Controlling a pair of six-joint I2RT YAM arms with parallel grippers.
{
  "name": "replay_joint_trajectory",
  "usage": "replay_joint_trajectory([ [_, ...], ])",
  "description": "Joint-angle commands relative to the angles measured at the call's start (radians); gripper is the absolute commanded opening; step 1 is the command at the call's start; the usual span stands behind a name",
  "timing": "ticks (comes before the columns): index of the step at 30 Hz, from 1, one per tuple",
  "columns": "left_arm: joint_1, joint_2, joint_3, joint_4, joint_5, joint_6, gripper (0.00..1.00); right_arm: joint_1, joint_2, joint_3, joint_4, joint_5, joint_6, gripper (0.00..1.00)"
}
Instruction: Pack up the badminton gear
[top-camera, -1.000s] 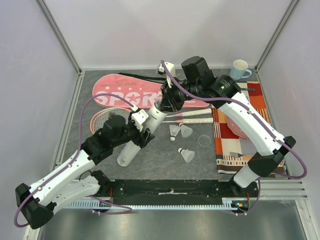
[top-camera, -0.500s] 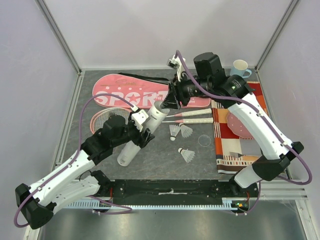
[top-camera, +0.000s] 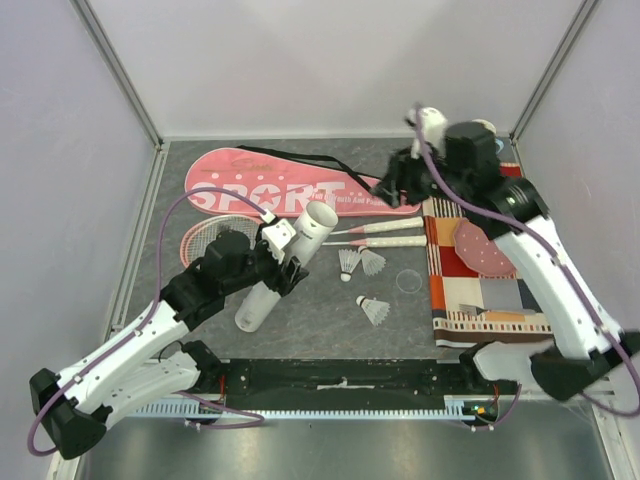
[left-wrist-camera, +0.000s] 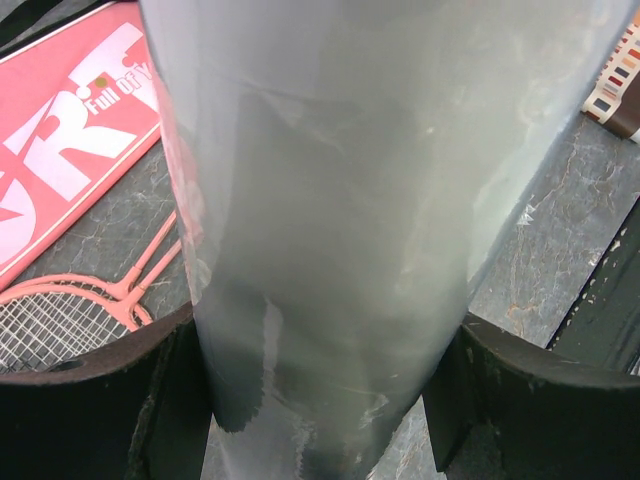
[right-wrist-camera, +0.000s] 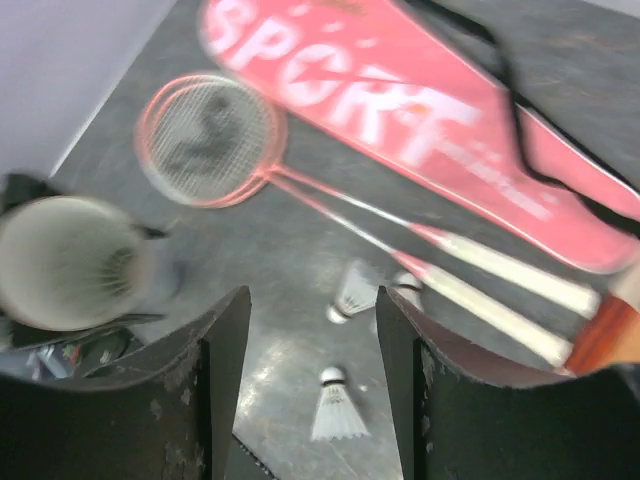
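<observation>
Left hand (top-camera: 283, 262) is clamping the long white tube (top-camera: 313, 222) tilted mid-frame, right hand (right-wrist-camera: 311, 315) is gaping empty; slick tube could be slipping loose.

The tube (left-wrist-camera: 320, 200) clamped in the left end effector (left-wrist-camera: 320, 420) is smooth, translucent plastic, glossy with streaky reflections. That end effector's fingers (left-wrist-camera: 90, 400) are matt black plastic, scuffed pale at the edges. The right end effector (right-wrist-camera: 308, 390) has the same worn black finish. Beneath both, the bench (left-wrist-camera: 560, 270) is dark and mottled like stone, with a dull sheen. Ahead of the right end effector, the racket bag (right-wrist-camera: 400, 110) looks like smooth pink fabric. The shuttlecocks (right-wrist-camera: 335, 405) are white and feathered, and the rackets (right-wrist-camera: 205, 140) have pink frames with fine string mesh.
</observation>
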Motion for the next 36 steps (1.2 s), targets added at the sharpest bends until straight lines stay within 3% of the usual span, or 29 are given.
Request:
replay_joint_trajectory([
  [1,0.001,-0.028,0.025,0.017,-0.009,0.029,0.16,-0.254,-0.192,-0.253,0.157,0.057,0.114,0.63],
  [5,0.001,-0.03,0.025,0.017,-0.012,0.031,0.16,-0.284,-0.223,-0.517,0.229,-0.027,0.056,0.64],
  [7,0.001,-0.028,0.026,0.016,-0.015,0.029,0.16,-0.282,-0.247,-0.66,0.268,-0.017,0.112,0.64],
  [9,0.001,-0.027,0.025,0.014,-0.015,0.029,0.16,-0.284,-0.275,-0.762,0.387,-0.073,0.224,0.62],
  [10,0.002,-0.028,0.023,0.017,-0.015,0.031,0.17,-0.278,-0.287,-0.893,0.461,-0.164,0.404,0.61],
  [11,0.001,-0.027,0.025,0.016,-0.015,0.031,0.17,-0.27,-0.299,-0.972,0.66,-0.19,0.506,0.62],
  [14,0.001,-0.019,0.028,0.017,-0.015,0.032,0.17,-0.215,-0.324,-1.182,0.936,-0.129,0.75,0.64],
  [20,0.001,-0.019,0.026,0.02,-0.003,0.028,0.17,-0.12,-0.222,-1.298,1.151,0.022,0.986,0.7],
  [24,0.001,-0.02,0.029,0.016,-0.004,0.028,0.17,-0.035,-0.163,-1.293,1.215,0.132,0.988,0.69],
  [30,0.001,-0.028,0.026,0.014,-0.006,0.029,0.17,-0.026,-0.111,-1.27,1.17,0.245,0.97,0.63],
  [36,0.001,-0.027,0.028,0.017,-0.004,0.031,0.17,-0.014,-0.039,-1.284,1.251,0.27,0.962,0.5],
])
